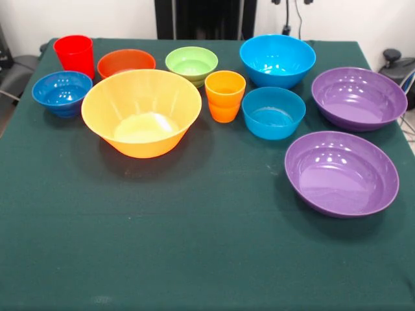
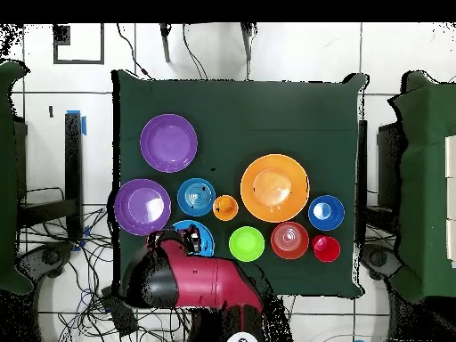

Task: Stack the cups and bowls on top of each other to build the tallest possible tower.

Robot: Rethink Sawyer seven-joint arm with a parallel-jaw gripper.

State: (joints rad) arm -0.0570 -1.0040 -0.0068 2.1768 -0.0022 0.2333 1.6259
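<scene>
All cups and bowls stand apart on the green cloth, none stacked. The red cup (image 1: 73, 53) (image 2: 326, 248) and the orange cup (image 1: 225, 95) (image 2: 225, 207) are upright. The yellow-orange bowl (image 1: 141, 120) (image 2: 274, 188) is the largest. Two purple bowls (image 1: 358, 98) (image 1: 342, 172) (image 2: 142, 206) (image 2: 168, 142) sit to one side. There is also a big blue bowl (image 1: 277, 59), a light-blue bowl (image 1: 273, 112) (image 2: 196, 197), a dark-blue bowl (image 1: 62, 92) (image 2: 326, 212), a green bowl (image 1: 191, 63) (image 2: 247, 243) and an orange-red bowl (image 1: 126, 63) (image 2: 289, 240). My gripper (image 2: 183, 237) shows only overhead, high over the big blue bowl (image 2: 203, 237).
The red and black arm (image 2: 191, 280) is folded back over the table's robot-side edge. The robot's pedestal (image 1: 204, 18) stands behind the far edge. Cables lie on the floor around the table.
</scene>
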